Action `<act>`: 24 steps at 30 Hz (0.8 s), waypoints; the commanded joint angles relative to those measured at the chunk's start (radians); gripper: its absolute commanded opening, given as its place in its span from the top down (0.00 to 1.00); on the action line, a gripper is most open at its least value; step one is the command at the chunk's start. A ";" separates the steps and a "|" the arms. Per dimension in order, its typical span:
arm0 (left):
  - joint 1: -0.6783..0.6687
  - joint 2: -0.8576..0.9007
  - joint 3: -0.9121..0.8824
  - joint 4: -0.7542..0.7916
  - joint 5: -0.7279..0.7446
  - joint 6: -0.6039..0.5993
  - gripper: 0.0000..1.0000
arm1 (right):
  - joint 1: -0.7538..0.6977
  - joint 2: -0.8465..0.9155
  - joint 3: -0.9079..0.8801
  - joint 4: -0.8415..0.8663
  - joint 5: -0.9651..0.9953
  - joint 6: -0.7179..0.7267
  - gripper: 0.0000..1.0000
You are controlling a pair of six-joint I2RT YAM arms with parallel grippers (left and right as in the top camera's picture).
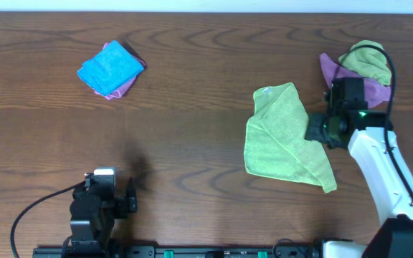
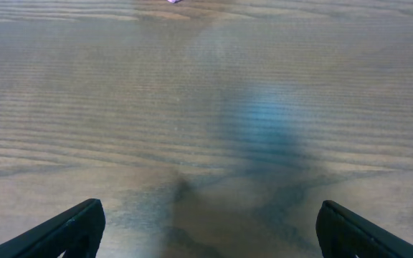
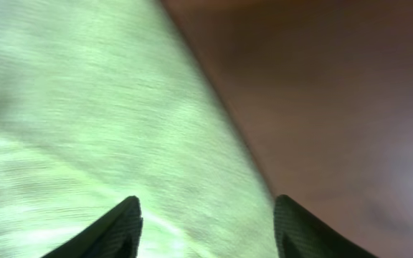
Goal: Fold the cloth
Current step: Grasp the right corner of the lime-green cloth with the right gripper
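**Green cloth lies right of centre, right hand open at its edge**

At the far left of the counter (image 1: 192,107), a folded blue cloth (image 1: 108,67) sits on top of a pink cloth (image 1: 124,87). Below it, near the front edge, the left hand (image 2: 210,218) hangs over bare wood with its fingers wide apart and nothing between them. Right of centre lies the green cloth (image 1: 282,140), spread out with one layer lapping over another along a slanted crease. The right hand (image 3: 206,215) is at that cloth's right edge, fingers spread above the fabric and not gripping it. A heap of cloths (image 1: 368,61) sits in the far right corner.
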 commanded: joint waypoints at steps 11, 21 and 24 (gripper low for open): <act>-0.003 -0.006 -0.013 -0.004 -0.007 0.006 0.05 | 0.187 0.139 0.005 0.260 -0.220 0.024 0.40; -0.003 -0.006 -0.013 -0.005 -0.006 0.006 0.05 | 0.212 0.268 0.005 0.330 -0.187 0.090 0.51; -0.003 -0.006 -0.013 -0.005 -0.007 0.006 0.05 | 0.212 0.289 0.005 0.351 -0.187 0.111 0.54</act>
